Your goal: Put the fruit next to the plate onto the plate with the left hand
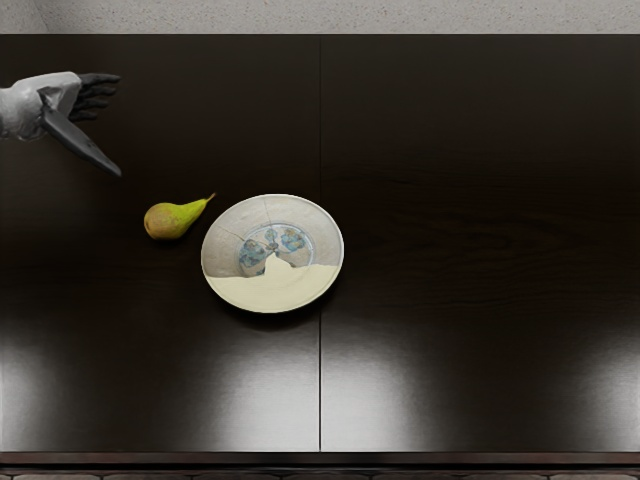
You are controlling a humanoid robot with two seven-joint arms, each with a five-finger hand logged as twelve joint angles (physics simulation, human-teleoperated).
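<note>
A plate [300, 285] is set on the table [480, 200], slightly left of its middle. A pear [175, 219] is laid on the table just left of the plate, stem toward it. The left hand [65, 105] is held behind and left of the pear, well apart.

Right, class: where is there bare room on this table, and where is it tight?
Bare: the table right of the plate, and the front strip below it. Tight: between pear and plate; the left hand hovers at back left.
</note>
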